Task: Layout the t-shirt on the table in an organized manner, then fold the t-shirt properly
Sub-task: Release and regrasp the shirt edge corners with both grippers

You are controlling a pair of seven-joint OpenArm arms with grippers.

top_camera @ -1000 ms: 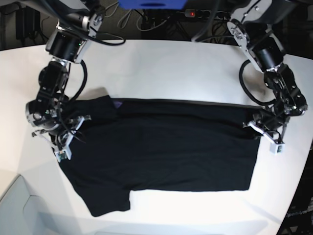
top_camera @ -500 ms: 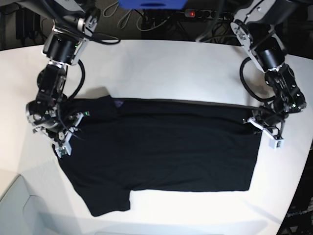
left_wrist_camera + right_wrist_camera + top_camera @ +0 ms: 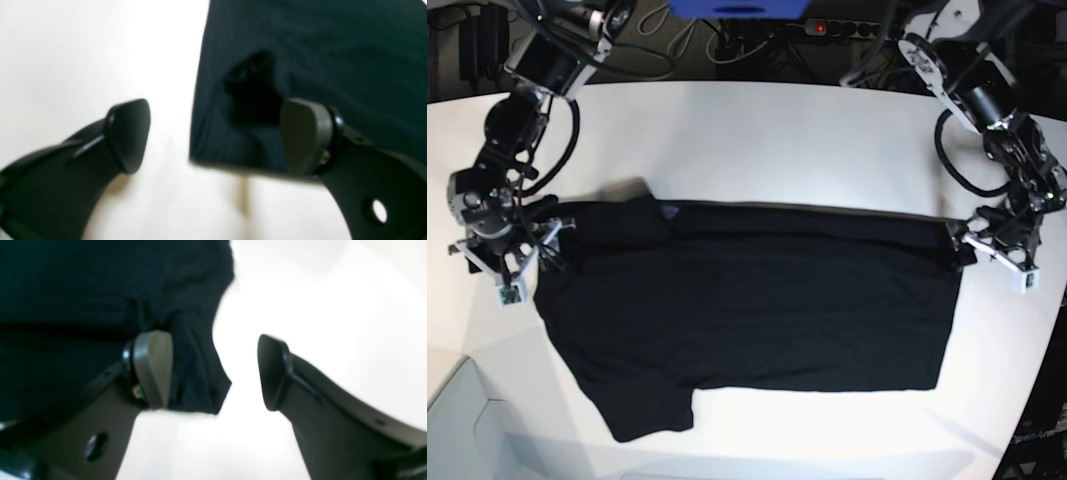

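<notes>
— Looking at the overhead view, where does the plain black short-sleeved cloth t-shirt (image 3: 747,310) sit?

— It lies spread flat across the middle of the large smooth white tabletop (image 3: 757,140), long edge straight along the upper side, one sleeve trailing toward the lower left of the frame. A small purple patch (image 3: 668,212) shows near the upper left of the cloth.

— And the two pincers?

— Both are spread wide and pinch nothing. The left gripper (image 3: 213,136) shows at the right of the overhead frame, straddling the shirt's corner: one pad over cloth, the other over bare table. The right gripper (image 3: 215,370) sits at the left of that frame, likewise straddling a bunched cloth edge.

— Why stand there, at opposite ends?

— My guess is the placement suits stretching the shirt taut between them, so it lies organised before any fold. With the jaws apart, the cloth rests on its own.

— Anything unclear?

— Both wrist views are blurred. I cannot tell whether the pads touch the fabric or hang just above it. The orange neck label is not visible, and a dark hollow in the cloth near the left gripper's pad is hard to read: a crease or a shadow.
</notes>
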